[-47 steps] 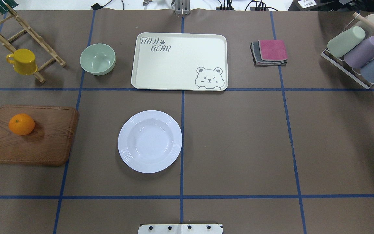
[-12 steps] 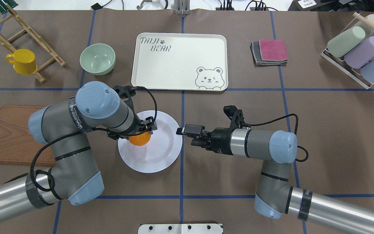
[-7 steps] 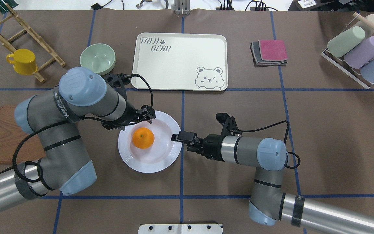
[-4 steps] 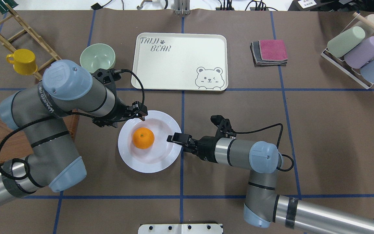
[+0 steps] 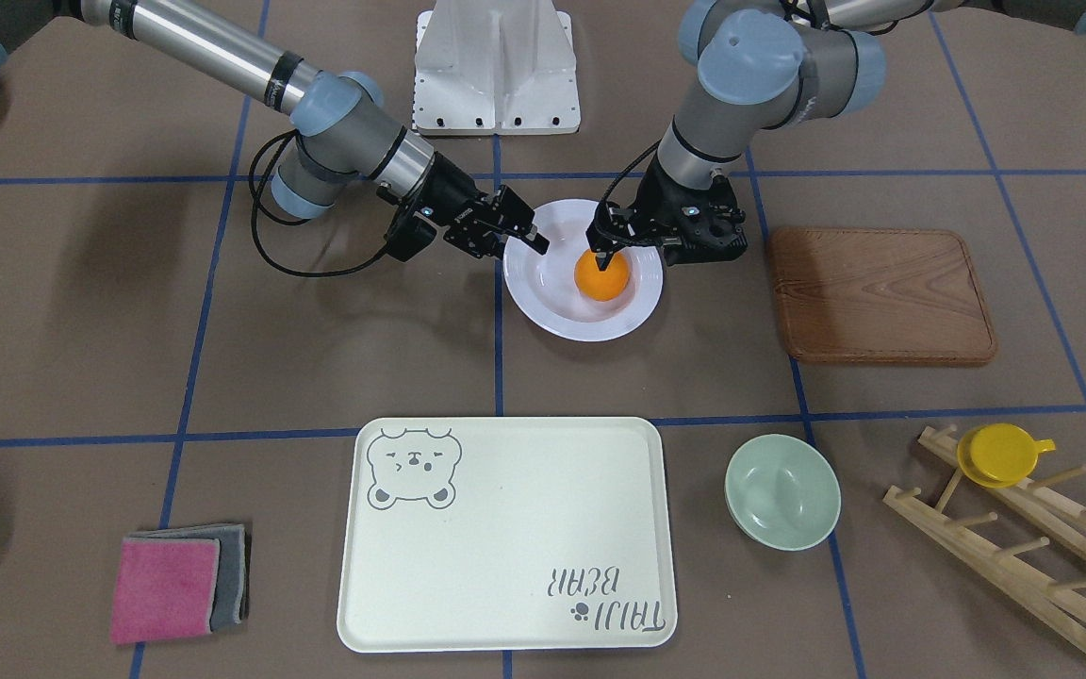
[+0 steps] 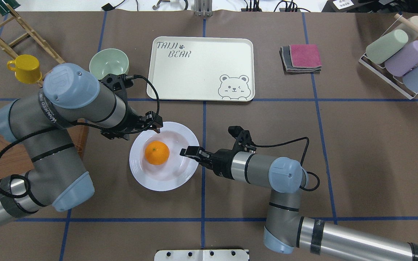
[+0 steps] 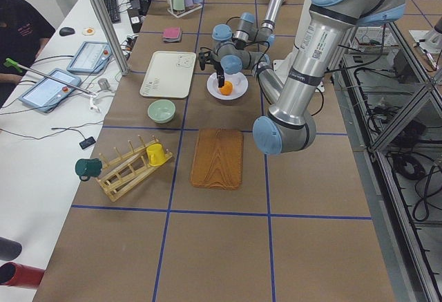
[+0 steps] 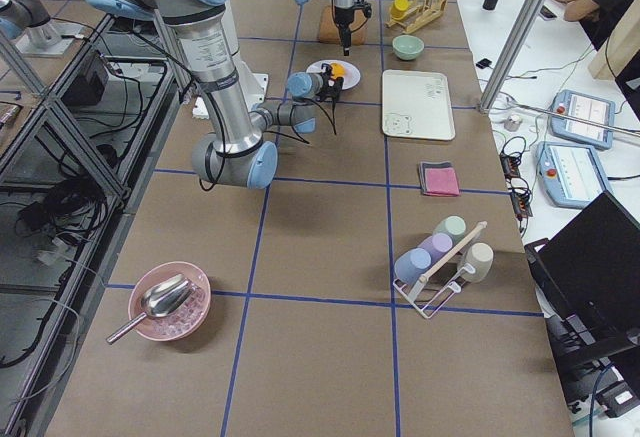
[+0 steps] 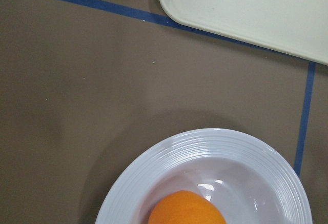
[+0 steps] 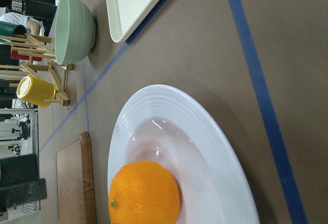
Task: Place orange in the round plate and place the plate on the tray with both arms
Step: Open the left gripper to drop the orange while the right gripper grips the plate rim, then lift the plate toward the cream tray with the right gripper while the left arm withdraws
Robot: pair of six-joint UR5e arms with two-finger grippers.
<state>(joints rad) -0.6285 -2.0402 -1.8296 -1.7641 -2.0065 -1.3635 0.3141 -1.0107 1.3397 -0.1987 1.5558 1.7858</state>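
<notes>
The orange (image 6: pixel 156 152) (image 5: pixel 601 275) lies loose in the middle of the round plate (image 6: pixel 165 181) (image 5: pixel 552 316), which rests on the table nearer me than the tray (image 6: pixel 200 69) (image 5: pixel 505 528). My left gripper (image 6: pixel 132 129) (image 5: pixel 670 243) hangs open above the plate's far-left rim and holds nothing. My right gripper (image 6: pixel 191 151) (image 5: pixel 532 236) lies low at the plate's right rim, open, its upper finger over the rim. Both wrist views show the orange (image 9: pixel 187 208) (image 10: pixel 144 196) in the plate, with a dark fingertip at the left edge of the right one.
A wooden board (image 5: pixel 882 292) lies left of the plate, partly under my left arm. A pale green bowl (image 6: pixel 109 63), and a yellow cup (image 6: pixel 25 68) on a wooden rack, stand at the far left. Folded cloths (image 6: pixel 301 58) and a cup rack (image 6: pixel 401 59) sit at the far right.
The left gripper let the orange go into the plate and drew back toward the far left. The right gripper slid in to the plate's rim. The plate shifted slightly left.
</notes>
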